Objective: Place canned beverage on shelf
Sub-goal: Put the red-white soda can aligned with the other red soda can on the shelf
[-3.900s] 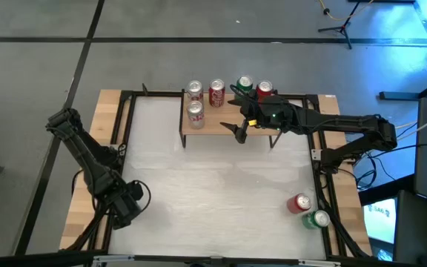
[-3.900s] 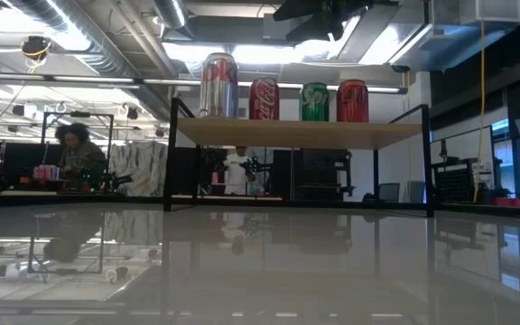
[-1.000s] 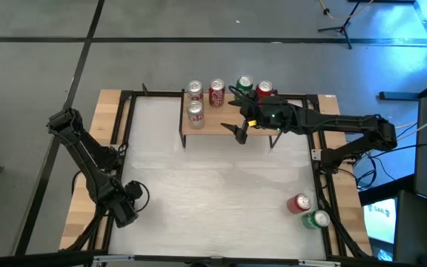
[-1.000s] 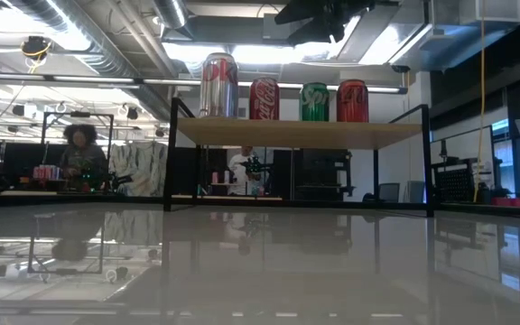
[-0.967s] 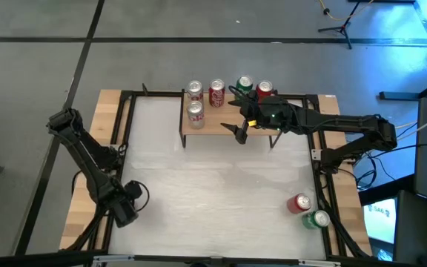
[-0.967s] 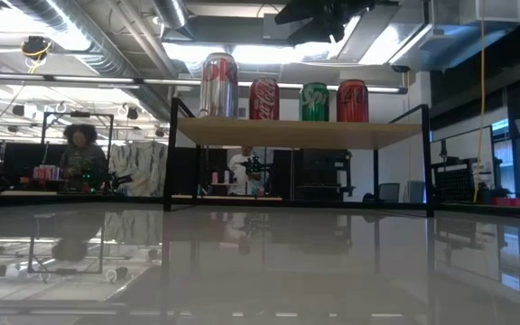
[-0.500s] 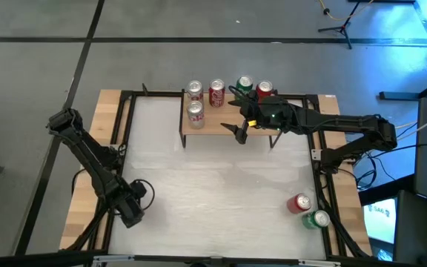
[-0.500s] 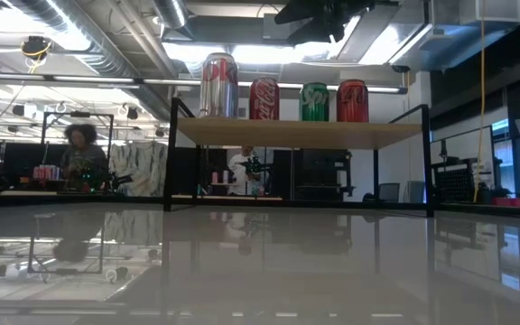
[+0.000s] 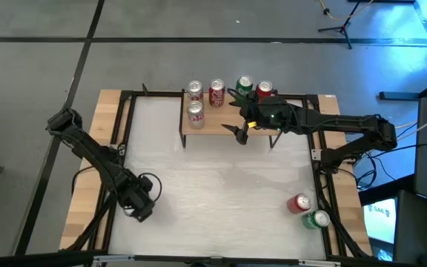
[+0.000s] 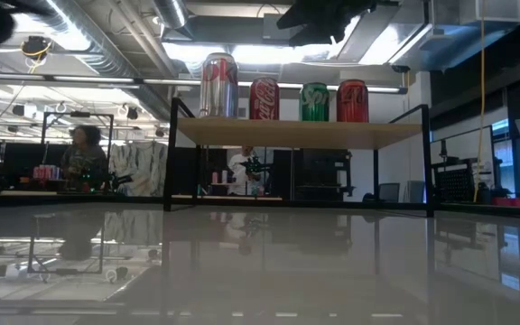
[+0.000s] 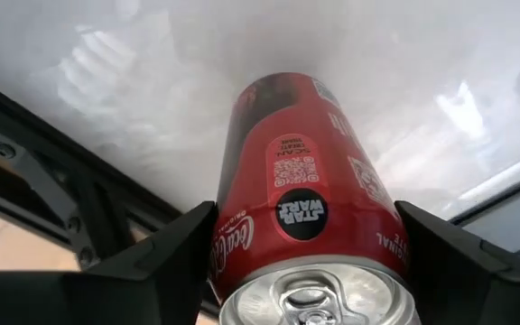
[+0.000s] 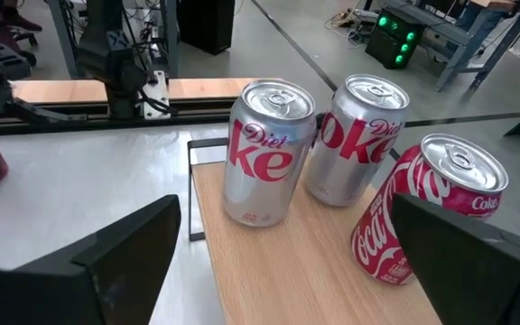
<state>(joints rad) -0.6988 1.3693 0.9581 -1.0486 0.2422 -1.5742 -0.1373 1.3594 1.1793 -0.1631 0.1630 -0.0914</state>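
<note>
Sitting between the left gripper's [image 9: 141, 206] fingers [image 11: 161, 262] at the lower left of the high view, the red can [image 11: 310, 208] now has them narrowing on its sides, whereas a second ago the arm sat farther left with them spread; the pickup looks under way, though a firm hold cannot be told yet. The shelf [image 9: 217, 122] lies upper centre on the desk [image 9: 213, 193], the right gripper [image 9: 241, 111] above it with fingers released
</note>
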